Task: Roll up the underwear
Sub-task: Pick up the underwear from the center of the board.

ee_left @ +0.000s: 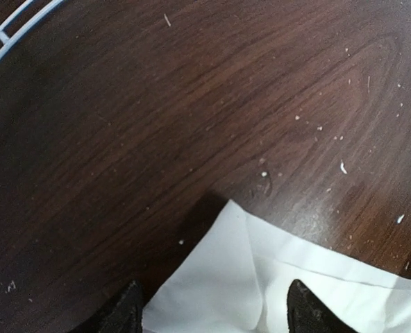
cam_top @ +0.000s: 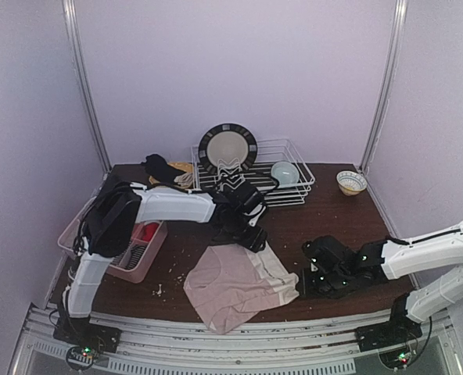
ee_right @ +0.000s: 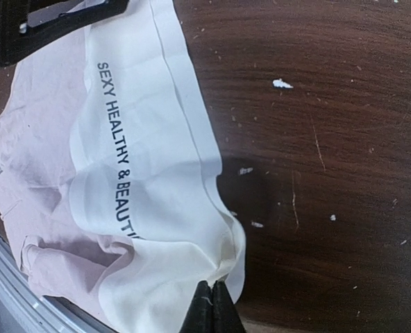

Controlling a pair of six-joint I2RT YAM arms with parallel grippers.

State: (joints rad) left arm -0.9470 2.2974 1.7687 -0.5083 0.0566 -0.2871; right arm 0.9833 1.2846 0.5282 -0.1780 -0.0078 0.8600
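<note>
Right gripper (ee_right: 212,309) is pinching the underwear (ee_right: 122,173) at its very edge, closed tight; the thin bite is risking slip-out. Left gripper (ee_left: 216,316) is hovering open, empty.

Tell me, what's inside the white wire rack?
A striped-rim plate stands on edge in the rack, and a pale blue bowl sits beside it. The left arm covers the rack's near-left corner, so anything there is hidden.

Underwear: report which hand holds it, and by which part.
Right hand pinches the underwear at its white waistband's corner; left hand is open, holding nothing.
</note>
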